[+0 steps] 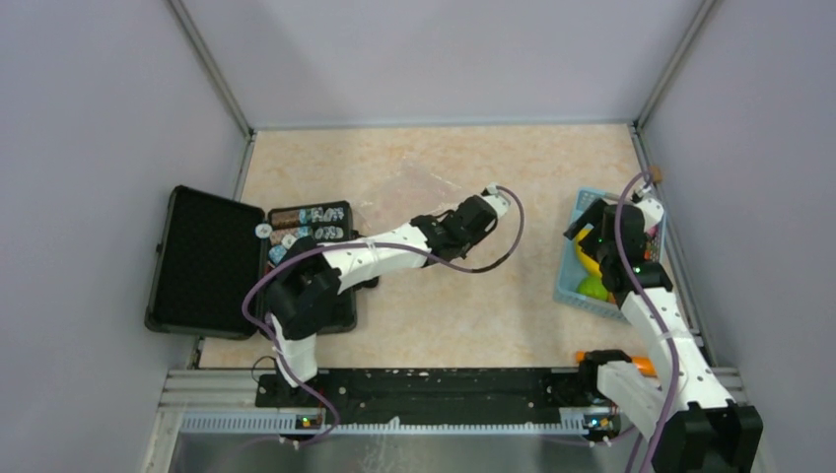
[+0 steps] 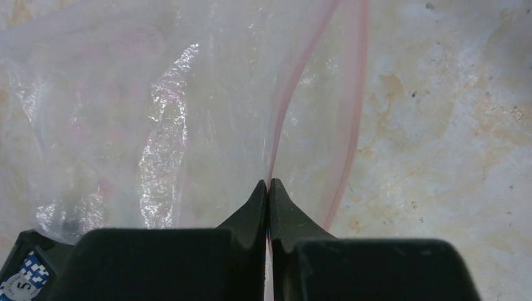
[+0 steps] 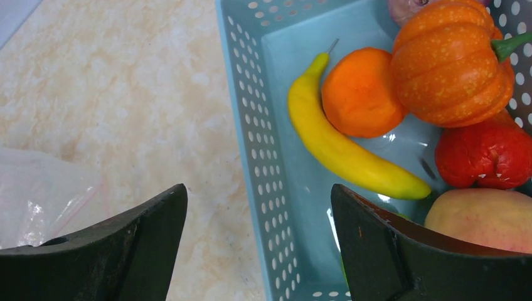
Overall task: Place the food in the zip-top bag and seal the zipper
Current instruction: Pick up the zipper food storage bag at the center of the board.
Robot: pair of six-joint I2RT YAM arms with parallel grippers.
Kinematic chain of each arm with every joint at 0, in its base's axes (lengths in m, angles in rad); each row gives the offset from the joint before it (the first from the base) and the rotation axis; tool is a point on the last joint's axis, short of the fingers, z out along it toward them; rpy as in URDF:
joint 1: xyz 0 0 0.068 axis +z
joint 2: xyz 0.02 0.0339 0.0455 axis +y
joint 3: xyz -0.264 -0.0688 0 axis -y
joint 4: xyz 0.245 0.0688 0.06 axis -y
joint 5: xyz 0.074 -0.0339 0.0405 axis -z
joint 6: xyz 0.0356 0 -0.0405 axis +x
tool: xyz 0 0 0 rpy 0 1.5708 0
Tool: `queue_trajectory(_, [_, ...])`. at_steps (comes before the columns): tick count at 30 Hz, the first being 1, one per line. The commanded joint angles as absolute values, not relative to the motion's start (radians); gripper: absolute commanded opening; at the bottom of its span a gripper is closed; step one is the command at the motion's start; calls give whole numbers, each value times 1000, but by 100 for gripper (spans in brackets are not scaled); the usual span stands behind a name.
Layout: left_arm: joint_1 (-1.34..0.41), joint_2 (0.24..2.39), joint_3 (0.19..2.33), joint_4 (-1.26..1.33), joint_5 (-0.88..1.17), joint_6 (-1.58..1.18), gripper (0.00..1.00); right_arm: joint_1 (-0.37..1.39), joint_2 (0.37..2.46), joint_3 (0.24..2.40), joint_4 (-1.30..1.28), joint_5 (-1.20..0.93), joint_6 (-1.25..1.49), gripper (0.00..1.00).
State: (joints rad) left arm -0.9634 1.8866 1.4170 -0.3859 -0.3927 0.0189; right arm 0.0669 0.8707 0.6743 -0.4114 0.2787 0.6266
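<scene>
In the top view my left arm reaches out to the middle of the worktop (image 1: pixel 463 315), its jaws over the near-right edge of the zip-top bag (image 1: pixel 399 187), which lies flat and almost invisible against the marbled surface. To the left sits an open black case (image 1: pixel 207 261) with round tokens (image 1: pixel 301 229) in its right half. My right arm stands over the light-blue basket (image 1: pixel 566 292) at the right edge, where yellow and green food (image 1: pixel 590 278) shows under it. Something orange (image 1: pixel 643 364) lies by my right base; I cannot tell what it is.

In the left wrist view my left jaws are fully closed, tips meeting, with the pinkish-red zipper (image 2: pixel 295 81) running straight down into the seam between them, so they pinch that strip. The crinkly film spreads away to the left.

In the right wrist view my right jaws stand wide apart and hold nothing, one finger over bare worktop, the other over the basket. Inside lie a banana (image 3: pixel 342 153), an orange (image 3: pixel 361 94), a small pumpkin (image 3: pixel 458 63), a red piece (image 3: pixel 483 153) and a pale peach (image 3: pixel 483 216). A corner of the bag shows at far left, well apart from the basket.
</scene>
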Motion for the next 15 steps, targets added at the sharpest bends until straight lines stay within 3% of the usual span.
queue_trajectory(1, [-955, 1807, 1391, -290, -424, 15, 0, 62, 877, 673, -390, 245, 675, 84])
queue_trajectory(15, [-910, 1789, 1434, -314, -375, -39, 0, 61, 861, 678, -410, 135, 654, 87])
